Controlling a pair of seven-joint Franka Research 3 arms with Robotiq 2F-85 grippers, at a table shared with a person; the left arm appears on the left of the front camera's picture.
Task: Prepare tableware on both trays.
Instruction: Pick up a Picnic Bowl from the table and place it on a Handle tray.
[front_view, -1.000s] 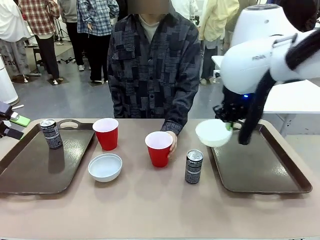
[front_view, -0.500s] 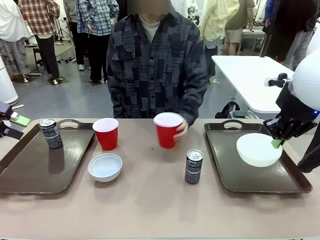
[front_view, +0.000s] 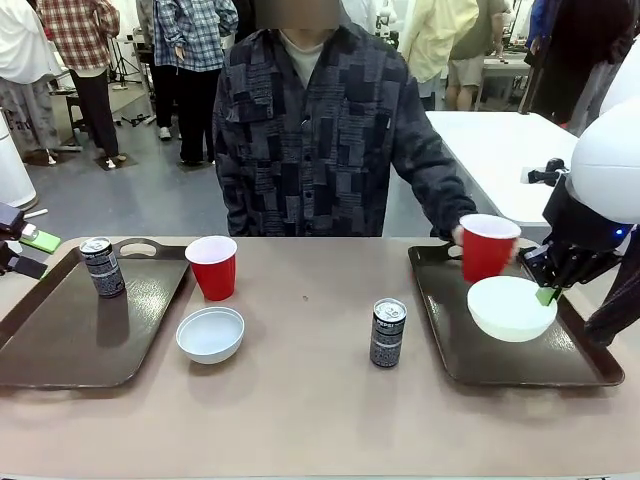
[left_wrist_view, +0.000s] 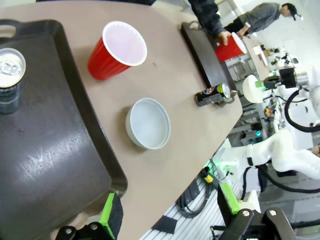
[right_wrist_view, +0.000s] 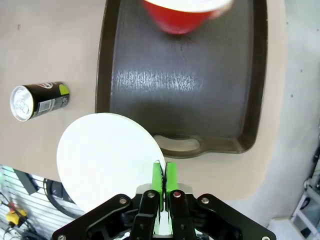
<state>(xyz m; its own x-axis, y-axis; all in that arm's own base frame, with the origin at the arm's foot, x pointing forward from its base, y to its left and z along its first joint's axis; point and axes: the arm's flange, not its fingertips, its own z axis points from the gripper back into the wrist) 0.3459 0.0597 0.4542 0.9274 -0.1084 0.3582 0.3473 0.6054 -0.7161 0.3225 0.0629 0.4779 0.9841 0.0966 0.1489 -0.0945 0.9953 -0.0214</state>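
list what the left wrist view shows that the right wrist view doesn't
Left wrist: the left dark brown plastic tray carrying a slim black can, a red plastic cup and a round white bowl on the table, the open left gripper. Right wrist: the right gripper pinching the second white bowl by its rim. Both: the right tray, that bowl, the tabletop can, the person's red cup.

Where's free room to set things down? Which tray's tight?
Left tray: bare except the can at its far left corner. Table: open between white bowl and middle can. Right tray crowded: person's hand with red cup, right gripper holding a bowl over it.
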